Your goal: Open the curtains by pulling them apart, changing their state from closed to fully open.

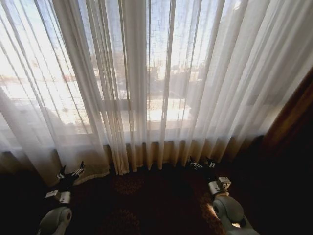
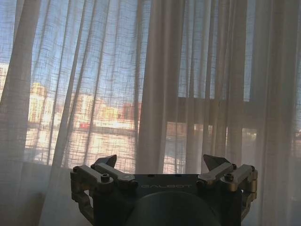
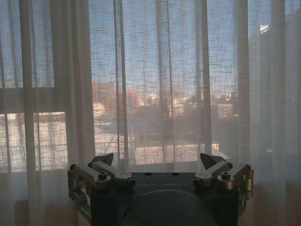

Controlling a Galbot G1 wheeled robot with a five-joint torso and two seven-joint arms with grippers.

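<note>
The curtains (image 1: 146, 83) are sheer, cream-white panels hanging closed across the whole window, filling the frame from the upper left to the right edge. They fall in many vertical folds down to the floor near the bottom of the frame. Daylight and blurred buildings show through the loose weave. The panels meet in a denser bunch of folds slightly left of centre.

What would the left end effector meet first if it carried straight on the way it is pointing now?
Most likely the curtains. The left end effector is open and faces the sheer folds, with nothing between them in the left wrist view. In the head view it sits low near the hem. How much gap remains is unclear.
</note>
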